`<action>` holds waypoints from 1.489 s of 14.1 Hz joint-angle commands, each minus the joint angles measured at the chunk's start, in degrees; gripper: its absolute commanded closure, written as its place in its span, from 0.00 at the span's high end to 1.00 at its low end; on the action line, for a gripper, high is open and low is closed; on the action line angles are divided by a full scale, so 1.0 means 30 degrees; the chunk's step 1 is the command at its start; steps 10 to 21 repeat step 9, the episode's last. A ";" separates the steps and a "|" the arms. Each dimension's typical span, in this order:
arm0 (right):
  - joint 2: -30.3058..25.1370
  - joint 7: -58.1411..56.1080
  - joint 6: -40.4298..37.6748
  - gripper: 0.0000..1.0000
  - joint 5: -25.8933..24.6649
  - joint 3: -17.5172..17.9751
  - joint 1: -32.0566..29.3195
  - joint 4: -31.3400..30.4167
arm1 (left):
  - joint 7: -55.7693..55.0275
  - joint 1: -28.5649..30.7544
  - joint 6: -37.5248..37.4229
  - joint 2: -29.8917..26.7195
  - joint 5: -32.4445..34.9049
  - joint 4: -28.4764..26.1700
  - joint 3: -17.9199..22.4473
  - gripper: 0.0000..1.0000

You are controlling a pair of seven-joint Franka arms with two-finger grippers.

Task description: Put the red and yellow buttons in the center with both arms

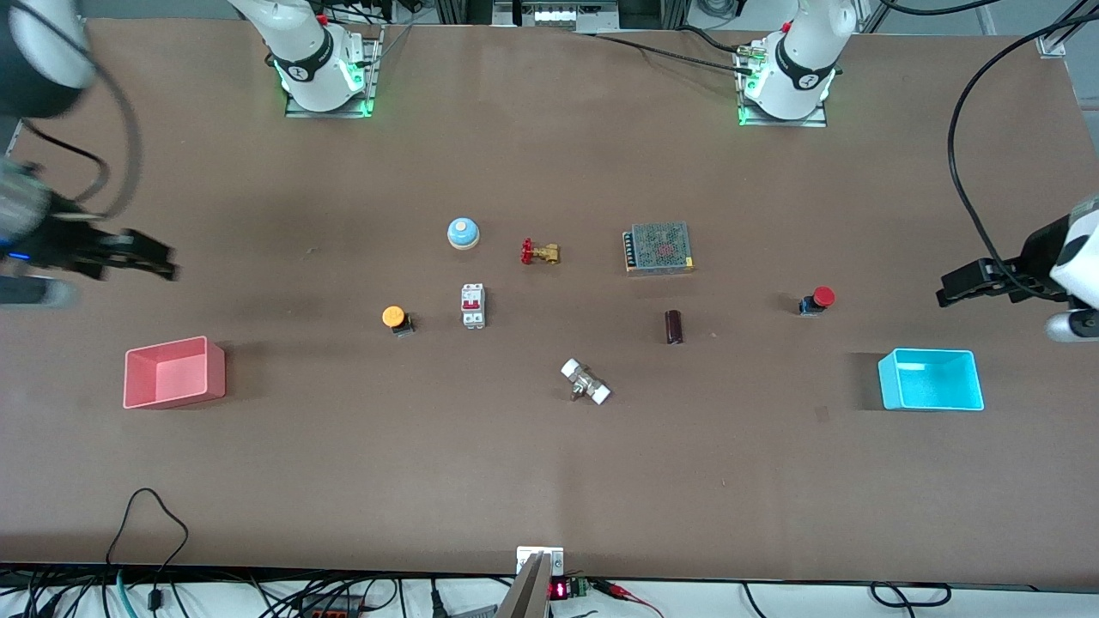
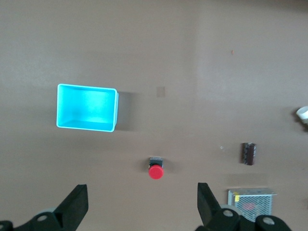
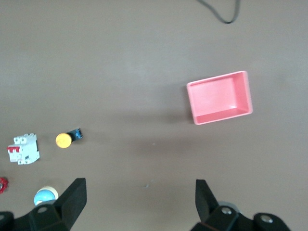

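The red button [image 1: 818, 299] lies on the brown table toward the left arm's end; it also shows in the left wrist view [image 2: 155, 170]. The yellow button [image 1: 395, 318] lies nearer the right arm's end, beside a white breaker; it also shows in the right wrist view [image 3: 64, 139]. My left gripper [image 1: 953, 288] hangs open and empty in the air at the left arm's end of the table, above the blue bin; its fingers [image 2: 77, 207] stand wide apart. My right gripper [image 1: 159, 262] hangs open and empty over the right arm's end, above the pink bin.
A pink bin [image 1: 174, 372] and a blue bin [image 1: 932, 380] sit near the two ends. A blue bell [image 1: 463, 233], a brass valve [image 1: 540, 252], a white breaker [image 1: 473, 305], a power supply [image 1: 658, 247], a dark block [image 1: 674, 327] and a white-capped fitting [image 1: 585, 382] lie around the middle.
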 commanded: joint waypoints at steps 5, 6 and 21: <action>-0.2456 -0.0001 -0.2361 1.00 0.0671 -0.2271 0.2569 -0.1287 | -0.0169 0.0119 -0.1191 -0.0591 0.0223 0.0122 -0.0015 1.00; -0.3071 0.0028 -0.2304 1.00 0.0407 -0.2272 0.2687 -0.2222 | -0.0140 0.0119 -0.1629 -0.0649 0.0252 0.0121 -0.0014 1.00; -0.3576 0.0028 -0.2099 1.00 0.0375 -0.2155 0.2601 -0.2818 | -0.0110 0.0119 -0.2043 -0.0708 0.0282 0.0150 -0.0102 1.00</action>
